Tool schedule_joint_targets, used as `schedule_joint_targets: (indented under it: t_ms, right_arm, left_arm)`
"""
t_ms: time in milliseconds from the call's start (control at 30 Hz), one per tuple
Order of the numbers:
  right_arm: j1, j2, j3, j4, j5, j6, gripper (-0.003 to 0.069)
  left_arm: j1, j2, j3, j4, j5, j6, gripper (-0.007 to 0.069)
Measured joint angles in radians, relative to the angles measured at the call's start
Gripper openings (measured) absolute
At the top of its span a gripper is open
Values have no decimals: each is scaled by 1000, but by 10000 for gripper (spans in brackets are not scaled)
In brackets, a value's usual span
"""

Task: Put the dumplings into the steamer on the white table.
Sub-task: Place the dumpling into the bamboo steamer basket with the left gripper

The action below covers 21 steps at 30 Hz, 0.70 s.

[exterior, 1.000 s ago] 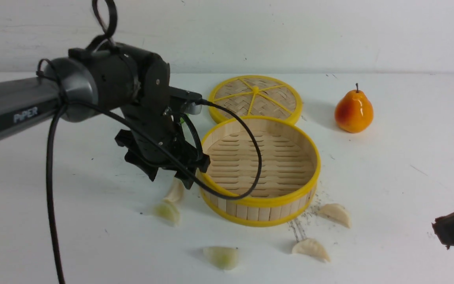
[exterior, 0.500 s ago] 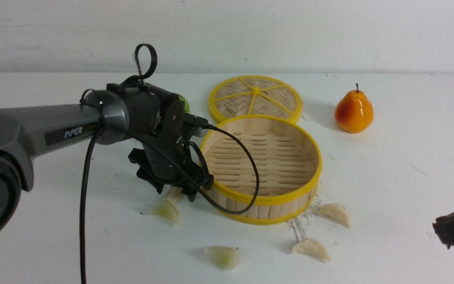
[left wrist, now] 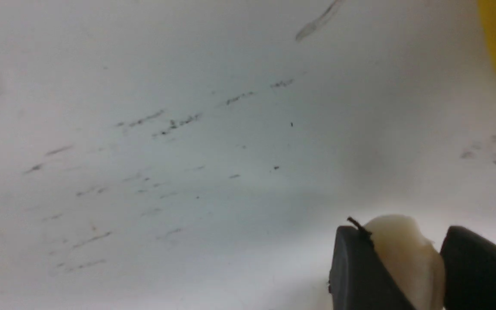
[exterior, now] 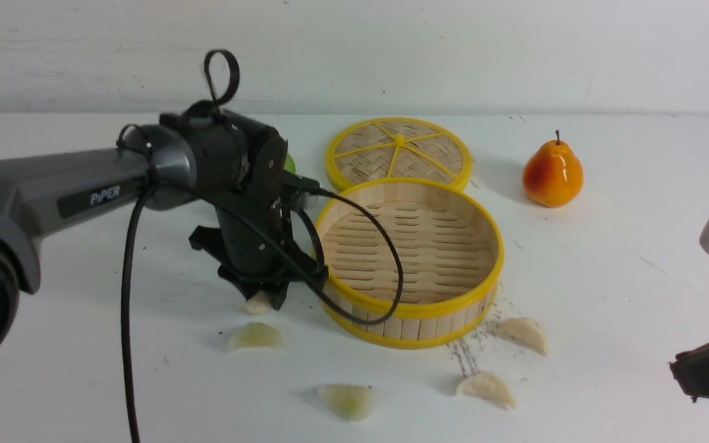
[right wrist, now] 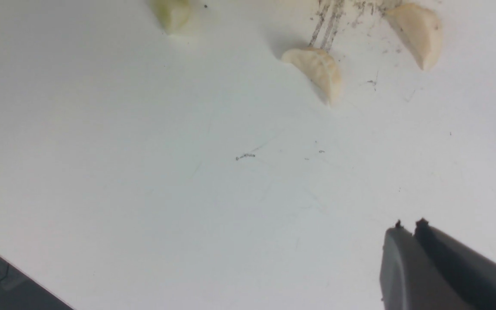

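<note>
Left gripper (left wrist: 405,236) clamps a dumpling (left wrist: 403,258) well between its fingers beside the steamer (exterior: 391,329); shallow pinch may slip on lift; right gripper (right wrist: 408,225) closed, empty.

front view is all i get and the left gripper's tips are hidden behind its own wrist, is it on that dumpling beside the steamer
Observer: Yes. In the left wrist view the left gripper is closed on a cream dumpling, touching it on both sides.
Operator: how deep is it in there
Observer: Not fully. Its rounded edge pokes a little past the gripper's tips.
Operator: and the right gripper, i only see a corner of it
Observer: The right wrist view shows the right gripper shut, with nothing in it.
</note>
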Motion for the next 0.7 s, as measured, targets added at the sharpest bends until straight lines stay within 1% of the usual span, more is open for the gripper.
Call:
schedule_joint_targets:
  t_ms: [133,167,200,300,333,367,400,433,533,633,700]
  right_arm:
    - [0,0,0,12,-1,0,31]
    - [0,0,0,28,-1,0,31]
    - [0,0,0,28,-1,0,31]
    - [0,0,0,78,0,0,33]
    - [0,0,0,82,0,0,33]
    - [0,0,0,95,8,0,33]
    - [0,0,0,99,12,0,33]
    - [0,0,0,109,31,-1,34]
    - [0,0,0,110,95,-2,38]
    - [0,-1,0,110,146,-5,41]
    - [0,-12,0,110,169,-9,42]
  left_arm:
    - [-45,-64,-147,-29,74,-18,232]
    - [-70,-74,-214,-43,87,-22,232]
    - [-75,-74,-223,-45,88,-22,232]
    - [-164,-50,-368,-71,90,-51,232]
    - [-168,-43,-383,-72,90,-57,232]
    - [-195,-11,-433,-81,81,-87,232]
    - [-201,0,-445,-82,75,-96,232]
    - [-217,41,-485,-83,56,-132,232]
    - [-222,143,-544,-80,-4,-209,232]
    - [-221,213,-559,-43,-56,-268,232]
    - [-217,253,-561,11,-109,-319,232]
